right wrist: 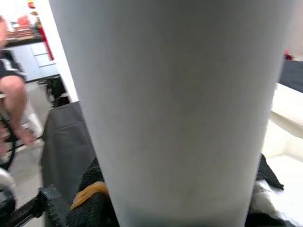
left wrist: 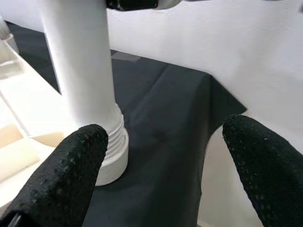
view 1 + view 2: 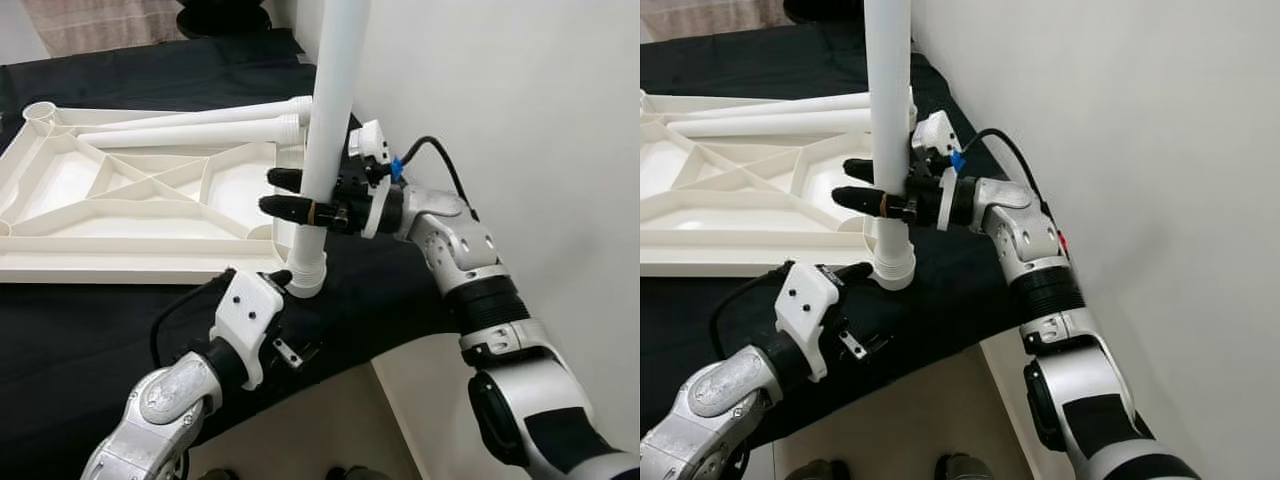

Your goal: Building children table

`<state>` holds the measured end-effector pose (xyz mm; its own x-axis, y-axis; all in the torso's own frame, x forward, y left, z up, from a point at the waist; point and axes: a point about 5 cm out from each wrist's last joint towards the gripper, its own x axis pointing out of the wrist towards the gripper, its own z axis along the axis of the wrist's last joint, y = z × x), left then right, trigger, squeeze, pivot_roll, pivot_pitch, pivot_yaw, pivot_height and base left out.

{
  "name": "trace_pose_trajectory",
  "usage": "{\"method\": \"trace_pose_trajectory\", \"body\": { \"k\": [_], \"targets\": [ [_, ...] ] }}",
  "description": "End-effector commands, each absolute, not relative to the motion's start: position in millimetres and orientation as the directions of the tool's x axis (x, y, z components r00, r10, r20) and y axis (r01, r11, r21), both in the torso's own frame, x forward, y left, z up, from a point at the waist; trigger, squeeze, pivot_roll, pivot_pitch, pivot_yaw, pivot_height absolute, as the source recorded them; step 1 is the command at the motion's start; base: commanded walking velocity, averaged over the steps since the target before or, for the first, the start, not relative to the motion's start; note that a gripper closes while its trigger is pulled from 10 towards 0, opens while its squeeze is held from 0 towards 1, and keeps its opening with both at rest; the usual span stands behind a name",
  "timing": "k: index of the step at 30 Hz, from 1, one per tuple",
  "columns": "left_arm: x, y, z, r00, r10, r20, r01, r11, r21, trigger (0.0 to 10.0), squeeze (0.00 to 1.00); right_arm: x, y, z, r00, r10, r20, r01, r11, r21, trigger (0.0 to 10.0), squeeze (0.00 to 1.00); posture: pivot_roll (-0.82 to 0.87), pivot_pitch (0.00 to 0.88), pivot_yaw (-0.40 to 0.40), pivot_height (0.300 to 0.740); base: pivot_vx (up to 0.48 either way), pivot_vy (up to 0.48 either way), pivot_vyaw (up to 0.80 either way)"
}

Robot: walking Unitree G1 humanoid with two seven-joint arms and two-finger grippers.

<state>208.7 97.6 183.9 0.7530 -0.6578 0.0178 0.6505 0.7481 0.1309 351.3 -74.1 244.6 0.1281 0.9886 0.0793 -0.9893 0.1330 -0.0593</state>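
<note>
The white children's tabletop [image 3: 120,266] lies upside down on a black cloth. A white table leg [image 3: 331,100] is held upright just off its near right corner socket [image 3: 309,277]. My right gripper [image 3: 274,193] reaches in from the wall side and is shut on the leg at mid height; the leg [image 1: 175,118] sits close up in the right wrist view. My left gripper [image 2: 163,156] is open low beside the leg's ribbed base [image 2: 113,151], one finger [image 2: 71,175] near the collar, not touching it.
Two more white legs [image 3: 190,130] lie along the tabletop's far edge. The black cloth [image 3: 90,340] covers the support, whose front edge is by my left arm. A white wall [image 3: 520,100] stands close on the right. A seated person's leg [image 1: 14,99] appears in the right wrist view.
</note>
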Motion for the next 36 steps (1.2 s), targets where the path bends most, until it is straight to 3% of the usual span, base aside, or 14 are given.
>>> {"method": "trace_pose_trajectory", "body": {
  "k": [1, 10, 12, 13, 16, 20, 21, 22, 27, 28, 29, 33, 35, 36],
  "targets": [
    [205, 94, 184, 0.730, -0.684, 0.010, 0.679, 0.726, 0.112, 10.0, 0.00, 345, -73, 214, 0.049, 0.991, 0.121, -0.991, 0.034, 0.127, 10.0, 0.00, 0.08, 0.195, -0.077, 0.740, 0.000, 0.000, 0.00],
    [182, 81, 176, 0.591, -0.805, -0.051, 0.807, 0.590, 0.032, 10.0, 0.00, 341, -72, 213, -0.073, 0.996, 0.058, -0.993, -0.077, 0.086, 10.0, 0.00, 0.08, 0.200, -0.078, 0.740, 0.000, 0.000, 0.00],
    [183, 82, 176, 0.615, -0.787, -0.046, 0.788, 0.614, 0.043, 10.0, 0.00, 348, -66, 208, 0.012, 1.000, -0.004, -0.998, 0.012, 0.066, 10.0, 0.00, 0.08, 0.201, -0.077, 0.740, 0.000, 0.000, 0.00],
    [183, 82, 176, 0.615, -0.787, -0.046, 0.788, 0.614, 0.043, 10.0, 0.00, 348, -66, 208, 0.012, 1.000, -0.004, -0.998, 0.012, 0.066, 10.0, 0.00, 0.08, 0.201, -0.077, 0.740, 0.000, 0.000, 0.00],
    [191, 86, 179, 0.672, -0.740, -0.024, 0.739, 0.669, 0.076, 10.0, 0.00, 358, -63, 200, 0.162, 0.985, -0.060, -0.984, 0.165, 0.059, 10.0, 0.00, 0.08, 0.197, -0.078, 0.740, 0.000, 0.000, 0.00],
    [194, 88, 181, 0.690, -0.724, -0.016, 0.722, 0.687, 0.082, 10.0, 0.00, 361, -65, 196, 0.217, 0.973, -0.081, -0.974, 0.221, 0.054, 10.0, 0.00, 0.08, 0.193, -0.073, 0.740, 0.000, 0.000, 0.00],
    [201, 93, 184, 0.725, -0.689, -0.003, 0.685, 0.721, 0.109, 10.0, 0.00, 370, -73, 188, 0.373, 0.918, -0.132, -0.922, 0.383, 0.058, 10.0, 0.00, 0.07, 0.189, -0.073, 0.740, 0.000, 0.000, 0.00],
    [204, 95, 185, 0.740, -0.672, 0.003, 0.667, 0.735, 0.120, 10.0, 0.00, 374, -76, 186, 0.440, 0.886, -0.145, -0.889, 0.453, 0.070, 10.0, 0.00, 0.07, 0.189, -0.071, 0.740, 0.000, 0.000, 0.00],
    [209, 99, 188, 0.764, -0.645, 0.014, 0.638, 0.759, 0.131, 10.0, 0.00, 381, -83, 182, 0.560, 0.811, -0.171, -0.812, 0.578, 0.081, 10.0, 0.00, 0.07, 0.186, -0.071, 0.740, 0.000, 0.000, 0.00],
    [212, 101, 189, 0.782, -0.623, 0.021, 0.615, 0.776, 0.142, 10.0, 0.00, 389, -92, 179, 0.686, 0.702, -0.193, -0.705, 0.706, 0.063, 10.0, 0.00, 0.07, 0.184, -0.070, 0.740, 0.000, 0.000, 0.00],
    [212, 102, 188, 0.788, -0.615, 0.020, 0.606, 0.782, 0.144, 10.0, 0.00, 392, -96, 178, 0.741, 0.641, -0.200, -0.641, 0.764, 0.072, 10.0, 0.00, 0.07, 0.184, -0.070, 0.740, 0.000, 0.000, 0.00],
    [213, 102, 187, 0.791, -0.612, 0.019, 0.603, 0.784, 0.145, 10.0, 0.00, 394, -98, 177, 0.768, 0.608, -0.204, -0.605, 0.792, 0.080, 10.0, 0.00, 0.07, 0.184, -0.070, 0.740, 0.000, 0.000, 0.00],
    [213, 101, 185, 0.794, -0.608, 0.008, 0.600, 0.786, 0.150, 10.0, 0.00, 398, -102, 176, 0.851, 0.486, -0.198, -0.474, 0.874, 0.106, 10.0, 0.00, 0.07, 0.184, -0.069, 0.740, 0.000, 0.000, 0.00],
    [213, 101, 185, 0.794, -0.608, 0.008, 0.600, 0.786, 0.150, 10.0, 0.00, 398, -102, 176, 0.851, 0.486, -0.198, -0.474, 0.874, 0.106, 10.0, 0.00, 0.07, 0.184, -0.069, 0.740, 0.000, 0.000, 0.00]
  ]
}}
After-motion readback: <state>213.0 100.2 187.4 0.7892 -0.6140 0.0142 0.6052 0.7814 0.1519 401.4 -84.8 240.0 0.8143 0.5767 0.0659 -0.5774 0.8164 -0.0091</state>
